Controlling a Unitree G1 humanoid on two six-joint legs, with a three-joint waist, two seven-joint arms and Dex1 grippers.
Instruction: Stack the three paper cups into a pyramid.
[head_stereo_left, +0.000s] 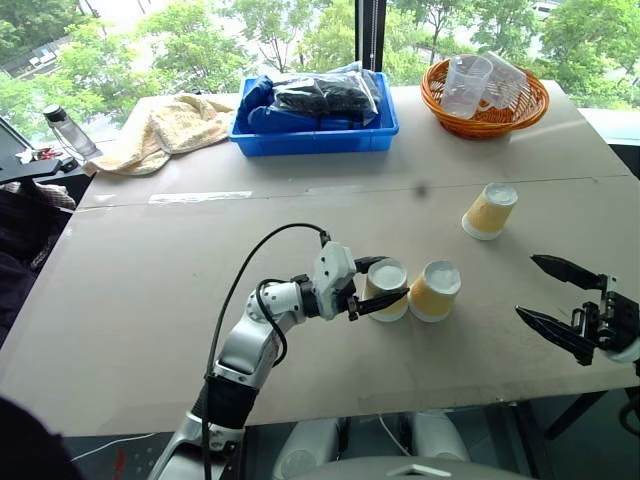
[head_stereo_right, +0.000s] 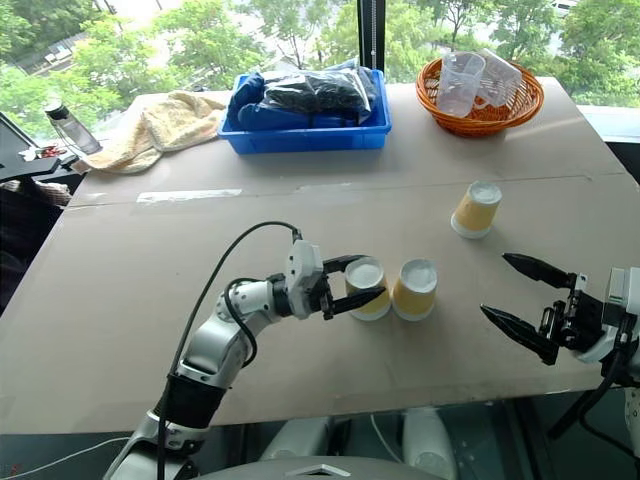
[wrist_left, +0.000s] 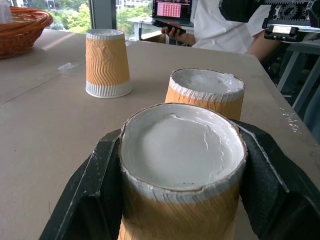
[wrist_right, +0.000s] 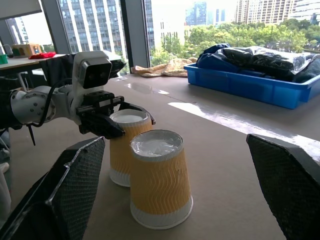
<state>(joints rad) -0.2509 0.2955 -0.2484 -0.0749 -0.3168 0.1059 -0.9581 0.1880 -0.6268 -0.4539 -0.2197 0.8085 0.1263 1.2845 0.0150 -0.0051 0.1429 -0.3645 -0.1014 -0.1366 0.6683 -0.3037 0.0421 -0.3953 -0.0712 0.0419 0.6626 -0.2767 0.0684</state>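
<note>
Three yellow-tan paper cups stand upside down on the brown table (head_stereo_left: 180, 300). My left gripper (head_stereo_left: 393, 278) is shut on the left cup (head_stereo_left: 386, 292), one black finger on each side of it, as the left wrist view shows with the cup (wrist_left: 182, 165) between its fingers (wrist_left: 92, 190). A second cup (head_stereo_left: 435, 291) stands right beside it, touching or nearly touching. The third cup (head_stereo_left: 489, 211) stands alone, farther back and to the right. My right gripper (head_stereo_left: 526, 286) hovers open at the table's right front, its jaws wide and empty, pointing toward the pair (wrist_right: 161, 177).
At the back of the table stand a blue bin (head_stereo_left: 313, 140) with dark bagged items, an orange basket (head_stereo_left: 485, 122) holding clear plastic cups, and a beige towel (head_stereo_left: 170, 125). A bottle (head_stereo_left: 70, 130) stands off the far left. A person holding a phone (wrist_left: 220, 25) is beyond the table.
</note>
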